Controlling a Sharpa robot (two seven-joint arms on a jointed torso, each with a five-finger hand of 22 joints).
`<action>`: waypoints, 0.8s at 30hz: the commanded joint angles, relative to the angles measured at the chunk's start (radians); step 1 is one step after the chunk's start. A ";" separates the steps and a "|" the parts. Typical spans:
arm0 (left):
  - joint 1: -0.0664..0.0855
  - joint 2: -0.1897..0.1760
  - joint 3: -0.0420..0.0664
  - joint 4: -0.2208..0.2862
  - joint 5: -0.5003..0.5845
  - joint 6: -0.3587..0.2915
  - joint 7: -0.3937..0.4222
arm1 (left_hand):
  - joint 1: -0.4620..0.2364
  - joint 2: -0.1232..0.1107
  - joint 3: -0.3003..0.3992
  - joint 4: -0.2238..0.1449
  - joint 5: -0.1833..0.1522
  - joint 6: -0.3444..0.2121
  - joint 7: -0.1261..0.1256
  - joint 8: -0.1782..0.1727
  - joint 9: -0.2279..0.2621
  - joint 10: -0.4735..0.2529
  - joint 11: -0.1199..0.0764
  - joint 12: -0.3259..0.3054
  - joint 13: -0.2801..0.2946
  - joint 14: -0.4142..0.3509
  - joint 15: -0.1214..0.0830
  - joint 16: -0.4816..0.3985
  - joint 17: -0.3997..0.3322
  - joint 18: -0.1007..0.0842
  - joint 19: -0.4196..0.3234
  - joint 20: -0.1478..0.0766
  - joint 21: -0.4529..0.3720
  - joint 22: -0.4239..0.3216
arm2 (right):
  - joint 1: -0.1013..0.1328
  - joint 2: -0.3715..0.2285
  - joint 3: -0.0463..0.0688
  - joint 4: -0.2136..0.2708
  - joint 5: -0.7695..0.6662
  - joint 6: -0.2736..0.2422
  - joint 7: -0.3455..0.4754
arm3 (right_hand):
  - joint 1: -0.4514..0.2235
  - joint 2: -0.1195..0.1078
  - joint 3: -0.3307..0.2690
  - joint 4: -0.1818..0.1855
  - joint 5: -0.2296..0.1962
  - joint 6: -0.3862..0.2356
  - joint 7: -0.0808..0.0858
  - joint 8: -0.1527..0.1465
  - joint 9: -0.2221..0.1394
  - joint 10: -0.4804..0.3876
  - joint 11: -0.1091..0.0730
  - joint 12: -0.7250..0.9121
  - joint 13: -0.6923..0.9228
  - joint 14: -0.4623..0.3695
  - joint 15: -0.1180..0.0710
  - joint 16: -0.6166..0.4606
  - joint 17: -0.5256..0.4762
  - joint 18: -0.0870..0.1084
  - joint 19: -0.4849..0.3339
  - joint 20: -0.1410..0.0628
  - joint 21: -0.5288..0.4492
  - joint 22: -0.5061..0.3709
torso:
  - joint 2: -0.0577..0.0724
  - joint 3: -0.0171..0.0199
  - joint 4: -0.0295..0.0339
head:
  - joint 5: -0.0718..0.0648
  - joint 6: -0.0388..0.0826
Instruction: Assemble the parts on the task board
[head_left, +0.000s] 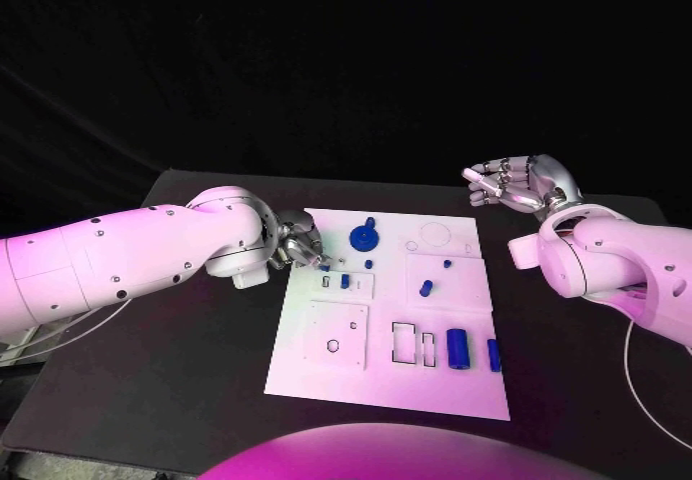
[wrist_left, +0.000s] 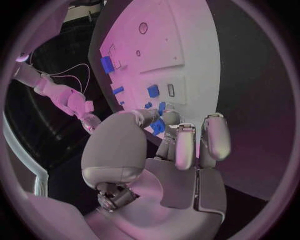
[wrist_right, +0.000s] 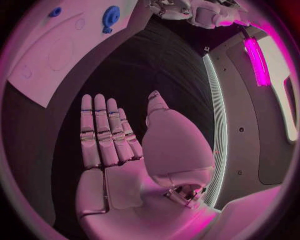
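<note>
Left hand (head_left: 299, 248) closed at the task board's (head_left: 387, 385) far left corner, apparently pinching a small blue part (wrist_left: 157, 127); right hand (head_left: 515, 182) open and idle, off the board's far right corner.

Judged mid-placement or mid-pickup, with the fingertips (wrist_left: 185, 134) bunched tight over the piece just left of the blue gear (head_left: 365, 238). Hard to tell from the wrist view how much of the part sits inside the pinch, so slipping or twisting out on the lift looks likely. Crowded neighbourhood: small blue pegs (head_left: 346, 281) right beside the fingers, easily nudged out of their slots by a careless sweep. Risk also of tilting the part against its recess and jamming, or dragging the board sideways. Larger blue blocks (head_left: 459, 347) rest near the right side, well apart from both hands. Right hand flat, fingers straight, holding nothing.
</note>
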 joint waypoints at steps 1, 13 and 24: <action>-0.005 0.003 0.000 0.005 -0.058 -0.003 0.027 | -0.012 -0.001 0.147 -0.137 0.001 0.005 -0.005 0.006 0.028 0.006 0.000 0.006 0.002 0.057 -0.005 0.007 0.092 -0.001 0.007 0.000 0.005 0.002 | -0.001 0.001 0.000 0.000 -0.010 0.017 0.007 | 0.003 0.009 -0.006 -0.001 0.002 0.005 0.022 -0.005 -0.001 -0.007 -0.002 0.007 -0.001 -0.006 -0.002 -0.005 -0.001 0.012 -0.006 0.002 -0.005 -0.001 | 0.001 0.0010 -0.0008 | 0.002 0.000; -0.020 0.007 -0.005 0.006 -0.088 0.015 0.033 | -0.014 -0.002 0.148 -0.137 0.000 0.006 -0.005 0.007 0.028 0.009 0.000 0.008 0.006 0.057 -0.005 0.007 0.093 -0.002 0.009 0.000 0.006 0.005 | -0.003 0.002 0.000 0.000 -0.010 0.017 0.007 | 0.003 0.009 -0.006 -0.001 0.002 0.005 0.022 -0.005 -0.001 -0.007 -0.002 0.007 -0.001 -0.006 -0.002 -0.005 -0.001 0.012 -0.006 0.002 -0.005 -0.001 | 0.001 0.0015 -0.0011 | 0.002 -0.004; -0.032 0.008 -0.008 0.006 -0.104 0.036 0.034 | -0.016 -0.002 0.151 -0.136 0.000 0.007 -0.006 0.008 0.028 0.011 -0.001 0.009 0.006 0.057 -0.006 0.007 0.093 -0.002 0.010 -0.001 0.007 0.007 | -0.005 0.003 0.000 -0.001 -0.010 0.022 0.006 | 0.003 0.012 -0.009 -0.001 0.002 0.005 0.022 -0.005 -0.001 -0.007 -0.002 0.007 -0.001 -0.006 -0.002 -0.006 -0.002 0.012 -0.006 0.002 -0.005 -0.002 | 0.001 0.0008 -0.0006 | 0.004 -0.004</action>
